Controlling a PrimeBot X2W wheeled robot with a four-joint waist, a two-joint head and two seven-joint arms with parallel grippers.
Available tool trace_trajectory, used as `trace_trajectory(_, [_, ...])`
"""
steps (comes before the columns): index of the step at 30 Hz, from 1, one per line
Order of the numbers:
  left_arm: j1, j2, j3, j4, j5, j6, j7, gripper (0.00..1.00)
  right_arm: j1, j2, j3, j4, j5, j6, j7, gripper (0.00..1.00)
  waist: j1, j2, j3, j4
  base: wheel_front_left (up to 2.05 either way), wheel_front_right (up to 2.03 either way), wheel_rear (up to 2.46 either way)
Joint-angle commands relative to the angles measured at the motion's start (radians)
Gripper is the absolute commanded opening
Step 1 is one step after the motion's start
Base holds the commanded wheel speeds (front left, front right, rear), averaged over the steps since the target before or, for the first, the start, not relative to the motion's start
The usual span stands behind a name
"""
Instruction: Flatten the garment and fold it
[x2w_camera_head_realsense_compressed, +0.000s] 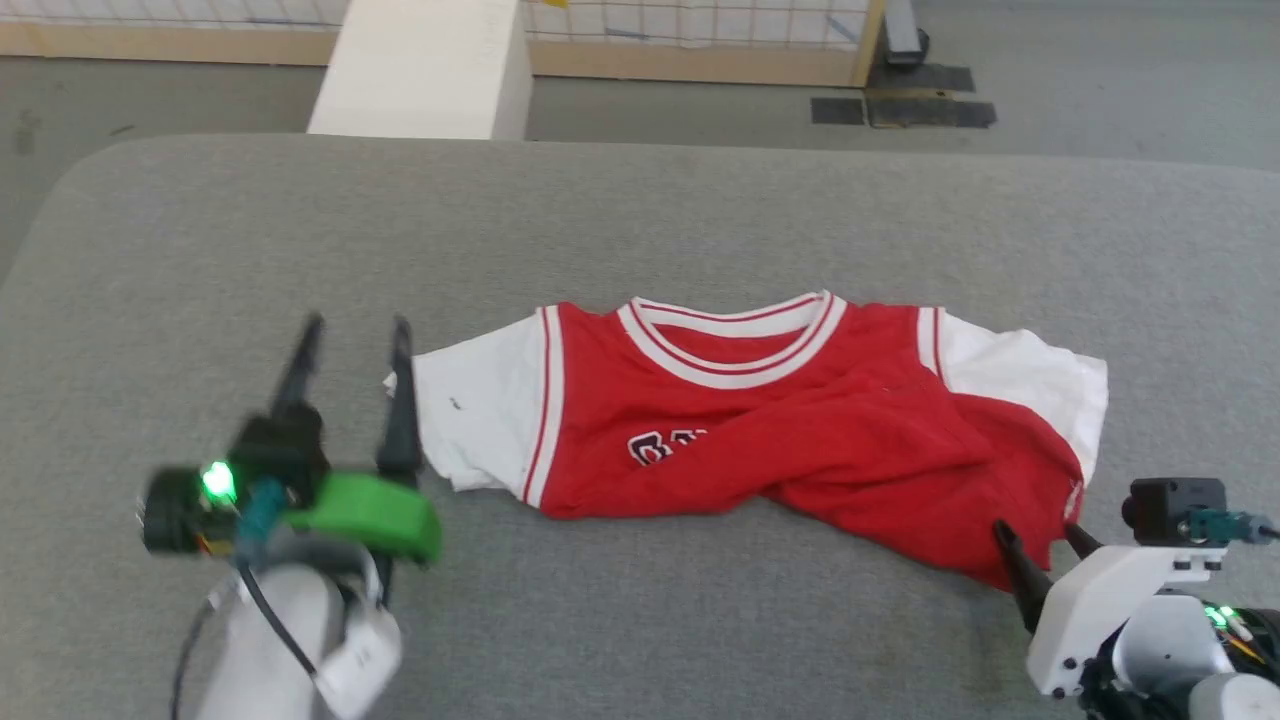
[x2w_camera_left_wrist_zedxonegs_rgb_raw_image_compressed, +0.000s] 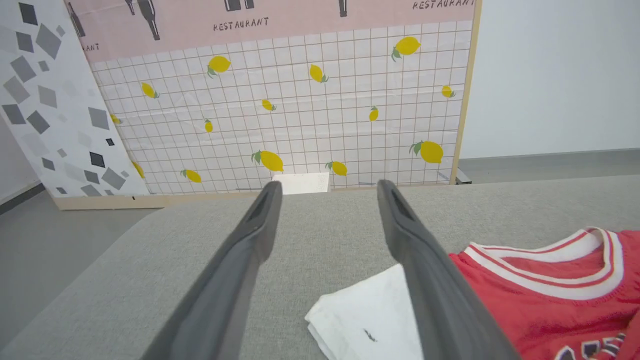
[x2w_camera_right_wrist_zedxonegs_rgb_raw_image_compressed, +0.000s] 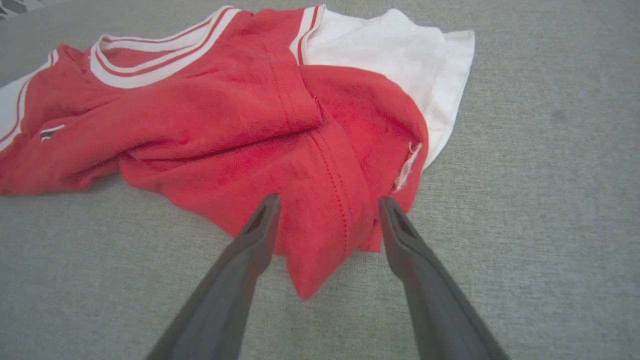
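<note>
Left gripper (x2w_camera_head_realsense_compressed: 358, 330): fingers spread wide, nothing between them; raised over the grey padded surface (x2w_camera_head_realsense_compressed: 640, 220).
Jersey (x2w_camera_head_realsense_compressed: 760, 420): lying crumpled on the surface between the two grippers, collar on the side far from both, lower half bunched and twisted.
White sleeve (x2w_camera_left_wrist_zedxonegs_rgb_raw_image_compressed: 370, 320): just beside the left gripper's inner finger, partly beneath it; contact not determinable.
Right gripper (x2w_camera_right_wrist_zedxonegs_rgb_raw_image_compressed: 327, 202): fingers spread wide, gripping nothing.
Red hem corner (x2w_camera_right_wrist_zedxonegs_rgb_raw_image_compressed: 310, 270): lying between the right gripper's two fingers, rest of the shirt ahead of the tips.
Lettering (x2w_camera_head_realsense_compressed: 665, 447): black, white-outlined, partly hidden under a fold.
</note>
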Motion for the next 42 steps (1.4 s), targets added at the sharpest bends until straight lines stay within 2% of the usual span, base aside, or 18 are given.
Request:
trace_trajectory(1, [0.054, -0.014, -0.006, -0.022, 0.015, -0.006, -0.004, 1.0, -0.024, 0.0, -0.019, 0.008, 0.001, 0.004, 0.034, 1.0, 0.0, 0.0, -0.021, 0.033, 0.0, 0.0, 0.0])
trace_trajectory(5, [0.127, -0.044, -0.004, -0.071, 0.022, -0.007, -0.004, 1.0, -0.045, 0.0, -0.045, 0.027, -0.008, 0.004, 0.113, 1.0, 0.0, 0.0, -0.021, 0.059, 0.0, 0.0, 0.0])
trace_trajectory(11, [0.17, -0.069, 0.004, -0.087, 0.027, -0.016, -0.004, 1.0, -0.062, -0.001, -0.034, 0.062, 0.003, 0.004, 0.167, 1.0, 0.0, 0.0, -0.004, 0.08, 0.0, 0.0, 0.0])
trace_trajectory(12, [0.17, -0.07, 0.004, -0.085, 0.029, -0.019, -0.004, 1.0, -0.063, -0.002, -0.031, 0.069, 0.001, 0.004, 0.171, 0.94, 0.0, 0.0, -0.001, 0.081, 0.0, 0.0, 0.0])
trace_trajectory(13, [0.169, -0.072, 0.006, -0.084, 0.03, -0.023, -0.004, 1.0, -0.064, -0.001, -0.031, 0.077, 0.001, 0.004, 0.173, 0.53, 0.0, 0.0, 0.003, 0.083, 0.0, 0.0, 0.0])
trace_trajectory(14, [0.167, -0.074, 0.007, -0.083, 0.031, -0.025, -0.004, 1.0, -0.066, -0.001, -0.03, 0.084, 0.002, 0.004, 0.171, 0.36, 0.0, 0.0, 0.006, 0.084, 0.0, 0.0, 0.0])
trace_trajectory(15, [0.165, -0.076, 0.009, -0.081, 0.031, -0.028, -0.004, 1.0, -0.068, -0.001, -0.028, 0.09, 0.002, 0.004, 0.167, 0.0, 0.0, 0.0, 0.01, 0.085, 0.0, 0.0, 0.0])
trace_trajectory(20, [0.157, -0.08, 0.021, -0.071, 0.036, -0.038, -0.004, 1.0, -0.074, -0.002, -0.002, 0.107, 0.014, 0.004, 0.149, 0.0, 0.0, 0.0, 0.017, 0.079, 0.0, 0.0, 0.0])
trace_trajectory(26, [0.167, -0.087, 0.034, -0.049, 0.04, -0.045, -0.004, 1.0, -0.059, -0.028, 0.135, 0.007, 0.113, 0.004, 0.164, 0.0, 0.0, 0.0, -0.017, 0.062, 0.0, 0.0, 0.0])
trace_trajectory(33, [0.182, -0.102, 0.038, -0.042, 0.038, -0.05, -0.004, 1.0, 0.023, -0.057, 0.319, -0.152, 0.235, 0.004, 0.302, 0.0, 0.0, 0.0, -0.057, 0.056, 0.0, 0.0, 0.0])
trace_trajectory(42, [0.187, -0.113, 0.039, -0.033, 0.038, -0.06, -0.004, 1.0, 0.134, -0.061, 0.456, -0.125, 0.298, 0.004, 0.452, 0.0, 0.0, 0.0, -0.067, 0.073, 0.0, 0.0, 0.0])
